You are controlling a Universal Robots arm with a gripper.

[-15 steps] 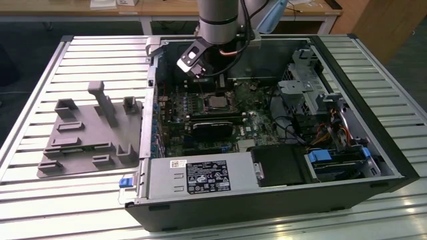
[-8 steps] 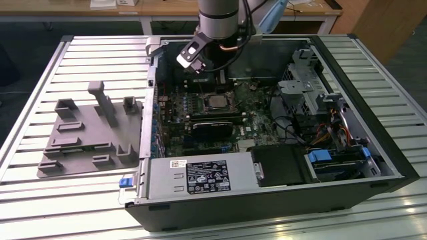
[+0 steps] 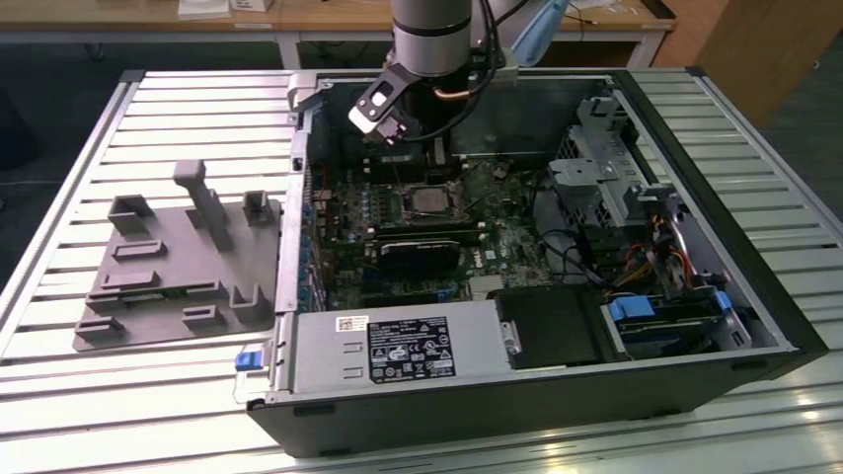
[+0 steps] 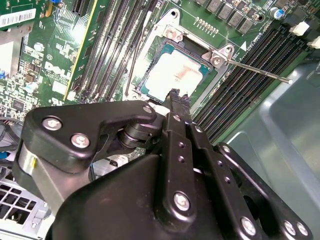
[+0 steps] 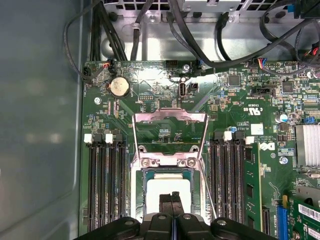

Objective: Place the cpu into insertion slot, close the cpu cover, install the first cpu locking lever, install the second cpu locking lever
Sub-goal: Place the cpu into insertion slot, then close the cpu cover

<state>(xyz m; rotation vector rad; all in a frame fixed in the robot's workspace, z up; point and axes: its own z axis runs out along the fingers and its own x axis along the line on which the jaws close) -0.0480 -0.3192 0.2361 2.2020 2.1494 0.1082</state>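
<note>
The cpu (image 5: 167,186), a pale silvery square chip, lies in the insertion slot (image 5: 145,176) on the green motherboard; it also shows in the second wrist view (image 4: 172,75) and in the exterior view (image 3: 428,200). The cpu cover (image 5: 170,118), a thin metal frame, stands flipped open away from the slot. A thin locking lever (image 4: 255,70) sticks out free beside the socket, and its rod (image 5: 208,185) runs along the slot's side. My gripper (image 5: 171,201) hovers just over the chip's near edge, its black fingers (image 4: 176,102) shut together with nothing between them.
Black memory slots (image 5: 106,185) flank the socket on both sides. Black cables (image 5: 190,35) run along one edge of the motherboard. The open computer case (image 3: 737,326) stands on a slatted table, with a grey fixture plate (image 3: 172,276) at the exterior view's left.
</note>
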